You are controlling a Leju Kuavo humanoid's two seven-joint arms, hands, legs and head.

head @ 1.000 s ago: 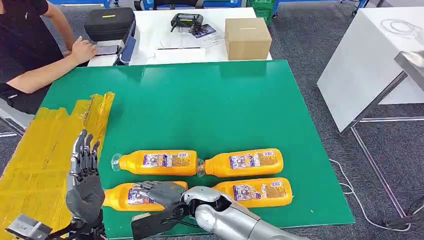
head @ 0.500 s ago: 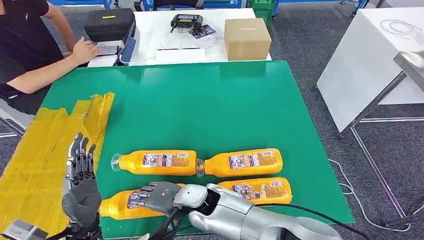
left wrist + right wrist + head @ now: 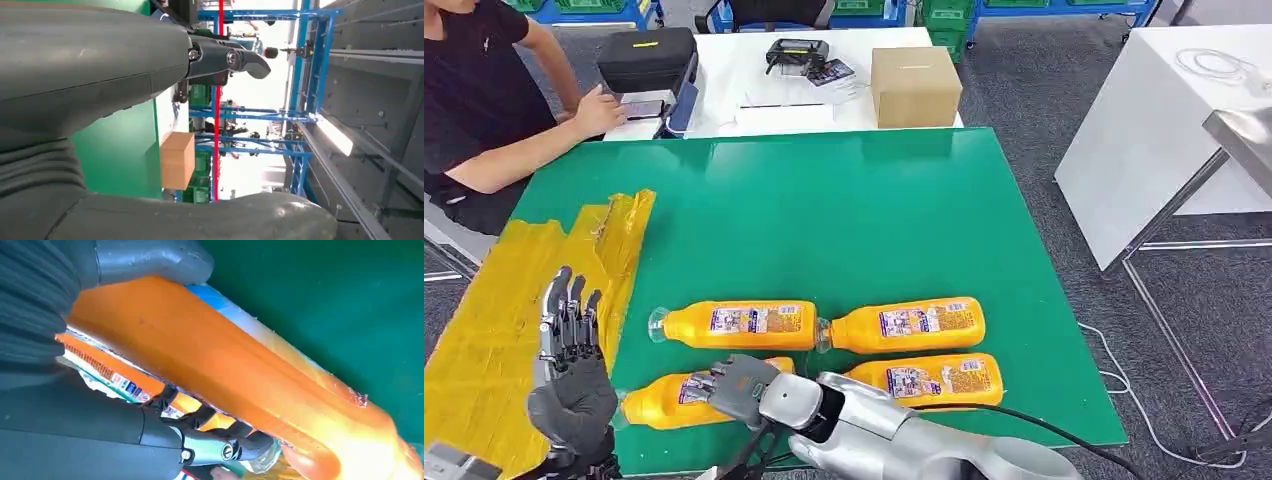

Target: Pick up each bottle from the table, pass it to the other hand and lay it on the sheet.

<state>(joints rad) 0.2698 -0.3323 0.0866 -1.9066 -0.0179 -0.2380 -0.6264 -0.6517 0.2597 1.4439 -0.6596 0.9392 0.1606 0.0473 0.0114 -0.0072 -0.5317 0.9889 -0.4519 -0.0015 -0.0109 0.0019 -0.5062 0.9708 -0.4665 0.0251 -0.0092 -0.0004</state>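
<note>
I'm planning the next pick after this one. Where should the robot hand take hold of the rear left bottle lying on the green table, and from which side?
Grip the rear left bottle around its labelled middle, coming down from above. It lies flat, cap to the left, with its base against the next bottle's cap, so the ends are poor holds. The left hand is raised with fingers apart, while the right hand grips the near left bottle.

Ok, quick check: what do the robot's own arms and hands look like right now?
The right arm is glossy silver with rounded shells and a thin black cable trailing off it. The right hand and the left hand have dark grey palms; the left has metallic segmented fingers. A small marking is visible on the back of the right hand.
</note>
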